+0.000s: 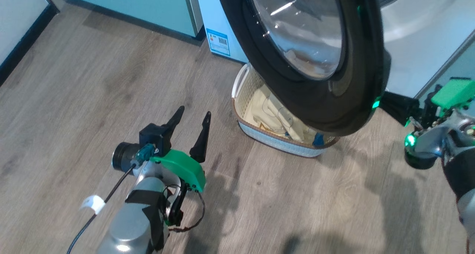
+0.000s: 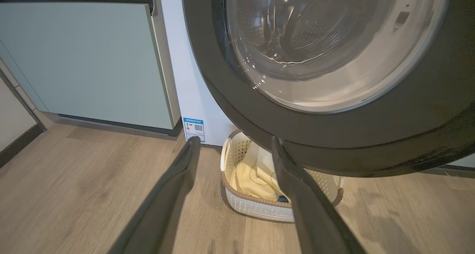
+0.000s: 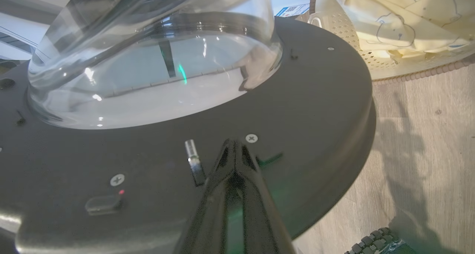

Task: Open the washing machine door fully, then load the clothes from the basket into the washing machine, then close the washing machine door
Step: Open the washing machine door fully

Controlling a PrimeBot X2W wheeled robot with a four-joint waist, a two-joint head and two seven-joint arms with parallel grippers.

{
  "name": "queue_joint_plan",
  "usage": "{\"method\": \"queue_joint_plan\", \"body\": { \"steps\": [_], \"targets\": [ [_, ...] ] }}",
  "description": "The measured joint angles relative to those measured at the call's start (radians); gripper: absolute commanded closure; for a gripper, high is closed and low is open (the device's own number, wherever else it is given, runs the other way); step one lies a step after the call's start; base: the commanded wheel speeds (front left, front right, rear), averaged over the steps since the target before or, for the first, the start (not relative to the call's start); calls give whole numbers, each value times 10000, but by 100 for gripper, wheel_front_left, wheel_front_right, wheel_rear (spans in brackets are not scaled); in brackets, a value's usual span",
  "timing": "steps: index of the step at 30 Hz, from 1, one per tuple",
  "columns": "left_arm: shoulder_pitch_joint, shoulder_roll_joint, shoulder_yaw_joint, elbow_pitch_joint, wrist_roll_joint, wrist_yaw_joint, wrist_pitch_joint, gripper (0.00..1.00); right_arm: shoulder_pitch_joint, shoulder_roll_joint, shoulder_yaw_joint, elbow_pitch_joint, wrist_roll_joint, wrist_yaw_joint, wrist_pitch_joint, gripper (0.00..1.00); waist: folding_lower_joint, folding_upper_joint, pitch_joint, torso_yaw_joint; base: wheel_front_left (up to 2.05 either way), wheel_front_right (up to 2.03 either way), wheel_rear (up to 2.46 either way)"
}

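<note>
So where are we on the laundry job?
Done: washing machine door unlatched, swung out over the basket. In hand: shut right gripper set against its inner face, apparently pushing it wider; left gripper open, empty. Left: clothes lie in the basket; loading and closing not started.

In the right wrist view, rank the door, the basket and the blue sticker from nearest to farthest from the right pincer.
1. washing machine door: right at the tips of the right pincer.
2. basket: past the door's edge, upper right.
3. blue sticker: top edge, beyond the basket.
</note>
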Motion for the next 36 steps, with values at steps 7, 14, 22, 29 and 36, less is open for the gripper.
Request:
{"method": "queue_joint_plan", "body": {
  "steps": [7,14,22,29,36],
  "targets": [
    [165,2,35,46,111,-8,0,0,415,309,159,23,4,0,77,100,0,0,-361,0,0,0,0],
    [433,6,111,207,251,-173,0,0,753,637,451,6,167,0,82,100,0,0,-607,-20,0,0,0],
    [433,6,245,238,274,-180,0,0,1023,675,888,-161,604,0,71,100,0,0,-715,-7,0,0,0],
    [438,8,251,290,316,-215,0,0,1192,736,1613,-349,1342,0,-128,100,0,0,-807,7,0,0,0],
    [655,10,305,334,347,-224,0,0,1481,748,1486,-380,1542,0,-732,100,0,0,-1016,-51,0,0,0]
  ]
}}
